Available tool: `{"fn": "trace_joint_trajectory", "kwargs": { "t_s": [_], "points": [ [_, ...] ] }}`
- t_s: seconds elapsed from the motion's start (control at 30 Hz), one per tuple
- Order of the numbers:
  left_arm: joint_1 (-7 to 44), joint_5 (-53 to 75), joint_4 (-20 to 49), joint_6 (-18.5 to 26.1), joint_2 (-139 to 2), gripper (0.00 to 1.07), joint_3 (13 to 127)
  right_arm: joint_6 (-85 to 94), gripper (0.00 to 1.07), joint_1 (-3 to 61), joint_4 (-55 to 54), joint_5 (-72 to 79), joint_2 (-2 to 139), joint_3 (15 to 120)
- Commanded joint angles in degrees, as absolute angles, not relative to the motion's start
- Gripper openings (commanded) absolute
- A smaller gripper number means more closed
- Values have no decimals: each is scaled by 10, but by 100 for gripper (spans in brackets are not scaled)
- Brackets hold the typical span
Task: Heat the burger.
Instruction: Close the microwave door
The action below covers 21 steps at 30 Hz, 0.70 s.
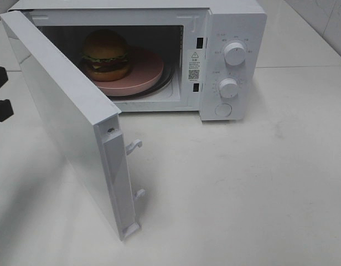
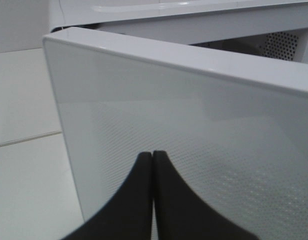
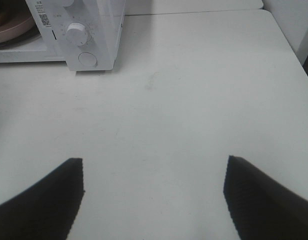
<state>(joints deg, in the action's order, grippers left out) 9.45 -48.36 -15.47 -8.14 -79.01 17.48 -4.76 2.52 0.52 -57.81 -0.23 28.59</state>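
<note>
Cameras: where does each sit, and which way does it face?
Exterior high: up high, looking down into the open microwave at the burger; left arm barely shows.
Left wrist: on the left arm, facing the door close up; shut left gripper shows.
Right wrist: over the table, facing the knobs; open right gripper shows.
Shared: exterior and right wrist show the knobs.

Your left gripper (image 2: pixel 153 156): both fingers pressed flat together, tips meeting.
Your left arm (image 1: pixel 1 110): only dark parts show, at 9 o'clock on the edge of the high view.
Your right gripper (image 3: pixel 154 161): fingers spread wide apart, nothing between them.
</note>
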Motion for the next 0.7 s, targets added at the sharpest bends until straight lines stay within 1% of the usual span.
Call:
{"fn": "trace_joint_trajectory", "kwargs": {
  "t_s": [0.03,0.07,0.13,0.23,0.3,0.33,0.37,0.43,0.5,0.53,0.57,0.6,0.7],
  "points": [
    [146,-506,-108,-61,-819,0,190,-46,76,20,4,-571,-19,284],
    [146,-506,-108,-61,-819,0,190,-46,76,20,4,-571,-19,284],
    [175,-508,-86,-61,-839,0,204,-46,76,20,4,-571,-19,284],
    [185,-508,-81,-61,-845,0,210,-46,76,20,4,-571,-19,284],
    [215,-506,-63,-61,-860,0,229,-46,76,20,4,-571,-19,284],
    [215,-506,-63,-61,-860,0,229,-46,76,20,4,-571,-19,284],
    [238,-505,-39,-60,-871,0,242,-46,76,20,4,-571,-19,284],
    [247,-505,-27,-56,-879,0,250,-46,76,20,4,-571,-19,284],
    [290,-505,23,-29,-908,0,283,-46,76,20,4,-571,-19,284],
    [290,-505,23,-29,-908,0,283,-46,76,20,4,-571,-19,284],
    [301,-504,36,-23,-913,0,290,-46,76,20,4,-571,-19,284],
    [320,-504,63,-13,-929,0,308,-46,76,20,4,-571,-19,284],
    [327,-504,73,-10,-938,0,317,-46,76,20,4,-571,-19,284]
  ]
}}
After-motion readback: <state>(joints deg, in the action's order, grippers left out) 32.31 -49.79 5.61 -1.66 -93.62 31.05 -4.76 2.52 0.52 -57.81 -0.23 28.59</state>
